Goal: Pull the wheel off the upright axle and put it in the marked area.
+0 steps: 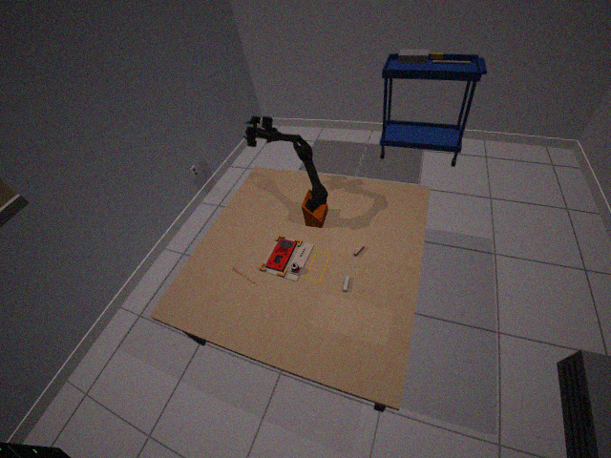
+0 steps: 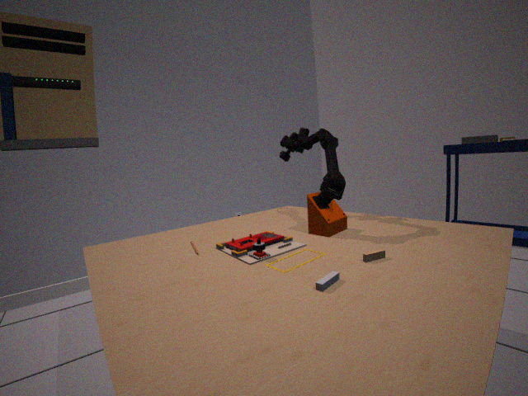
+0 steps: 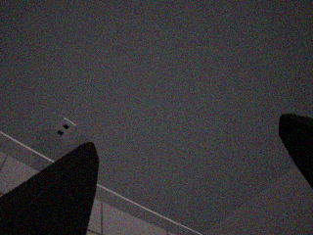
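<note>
- The gripper (image 1: 252,132) stands wide apart with nothing between its fingers — it hangs high in the air past the table's far left corner, aimed at the wall.
- In the wrist view the two dark fingers, the grey wall and some floor tiles show.
- The arm (image 1: 305,157) rises from an orange base (image 1: 314,216) near the middle of the table's far edge.
- The wheel (image 2: 258,246) sits on its upright axle at the near corner of a white plate (image 1: 302,259), beside a red board (image 1: 280,254).
- The yellow marked area (image 1: 317,266) lies just beside that plate, toward the right edge.
- Two small blocks — a dark one (image 2: 374,256) and a grey one (image 2: 327,280) — lie further right; a thin stick (image 2: 194,247) lies toward the left edge.
</note>
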